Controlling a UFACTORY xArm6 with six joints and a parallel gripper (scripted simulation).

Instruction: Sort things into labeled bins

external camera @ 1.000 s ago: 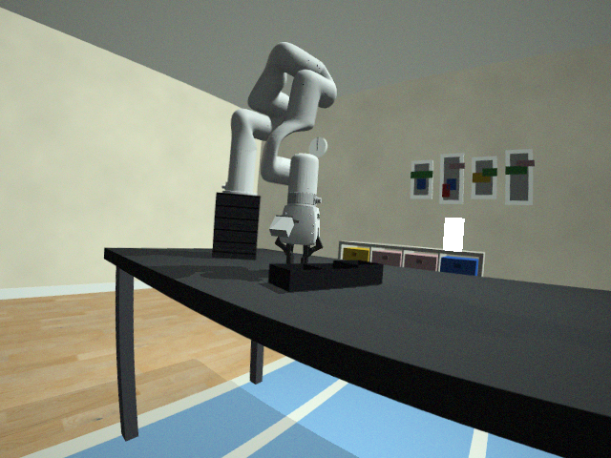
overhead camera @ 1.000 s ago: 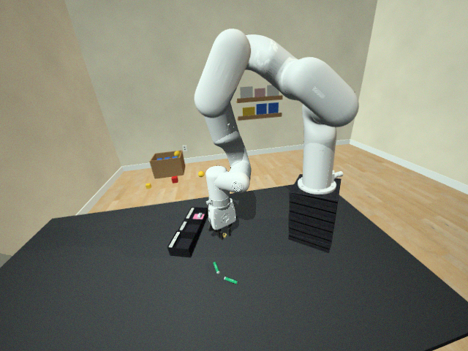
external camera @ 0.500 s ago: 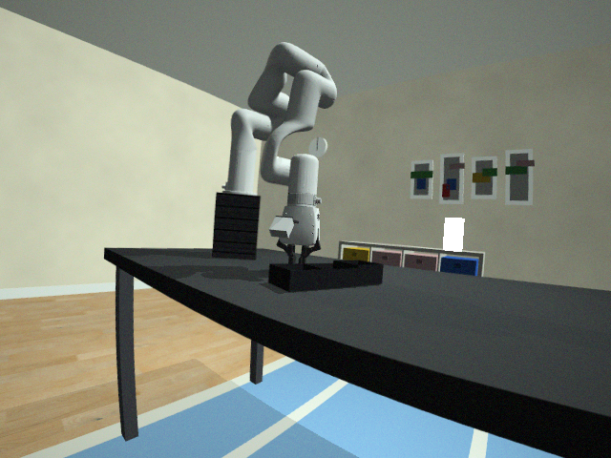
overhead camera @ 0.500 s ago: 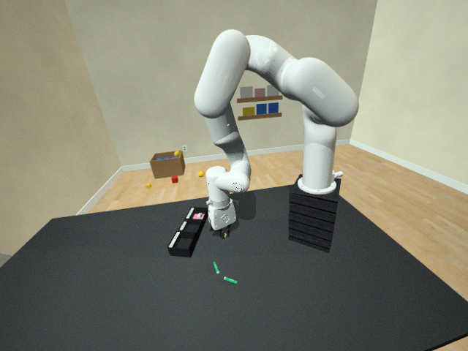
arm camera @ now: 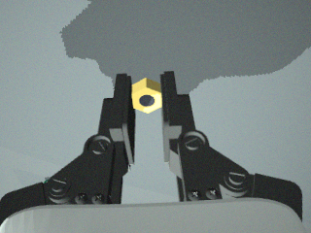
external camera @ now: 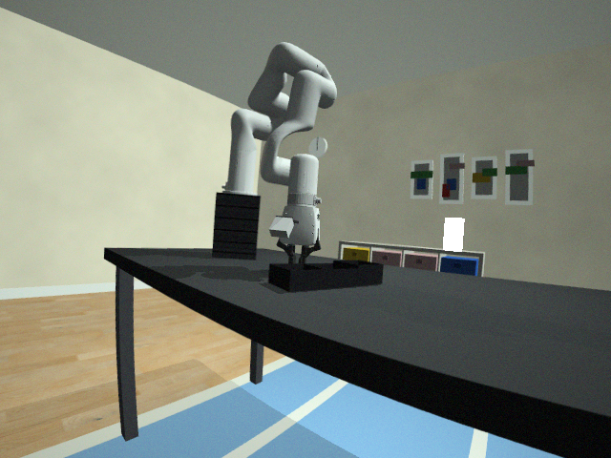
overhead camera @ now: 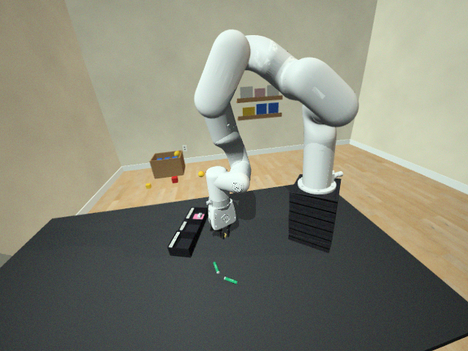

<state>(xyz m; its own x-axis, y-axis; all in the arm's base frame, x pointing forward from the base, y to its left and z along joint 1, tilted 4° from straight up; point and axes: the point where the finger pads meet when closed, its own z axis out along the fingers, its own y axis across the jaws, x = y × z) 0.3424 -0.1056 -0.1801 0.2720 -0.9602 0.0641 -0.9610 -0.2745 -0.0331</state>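
The jaws of the gripper are squeezed tight on a small yellow nut, low over the dark table, just right of the black bins. A pink thing lies in the far bin. Two green batteries lie nearer on the table.

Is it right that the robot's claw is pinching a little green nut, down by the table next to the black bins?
Not quite: the nut is yellow, not green. The wrist view shows it pinched between the gripper's fingers. The rest holds: the top view shows the gripper low over the table beside the black bins. The green things are two small sticks lying farther away.
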